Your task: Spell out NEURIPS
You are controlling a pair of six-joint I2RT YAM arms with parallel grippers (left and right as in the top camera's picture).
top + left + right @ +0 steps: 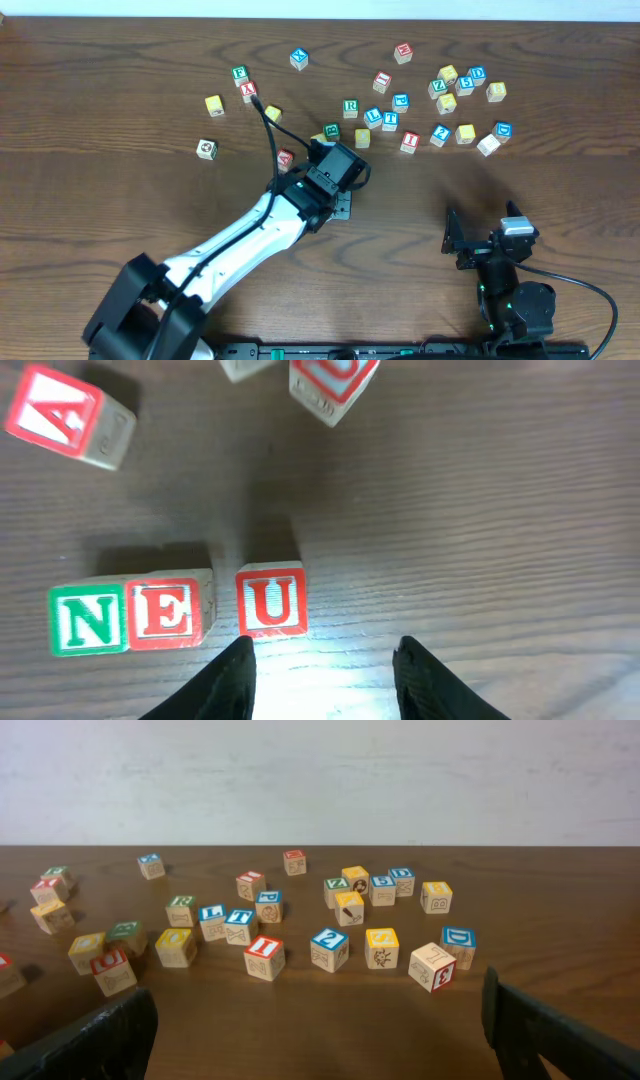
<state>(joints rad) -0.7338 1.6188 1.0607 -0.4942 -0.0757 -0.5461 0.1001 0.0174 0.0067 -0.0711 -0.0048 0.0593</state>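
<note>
The N cube (88,618), E cube (165,613) and U cube (271,600) lie in a row on the dark wooden surface (120,60). N and E touch; U sits just beside E with a narrow gap. The left gripper (325,672) hangs just in front of the U cube, its fingers apart with nothing between them, and its left finger is close to that cube's near edge. Only the left wrist view shows this row. From overhead the wrist of the left arm (250,235) covers it, the arm reaching from the lower left corner up toward the middle of the surface.

The R cube (350,107), green-bordered, and the I cube (409,141), red-bordered, lie among the scattered cubes (465,133) farther back and to the right. The right wrist view shows both upright, well apart from each other.

A red-bordered A cube (65,415) lies tilted beyond the row.

The right gripper (320,1030) hovers low near the front edge, its fingers spread wide and empty, facing the scattered cubes from well back.
</note>
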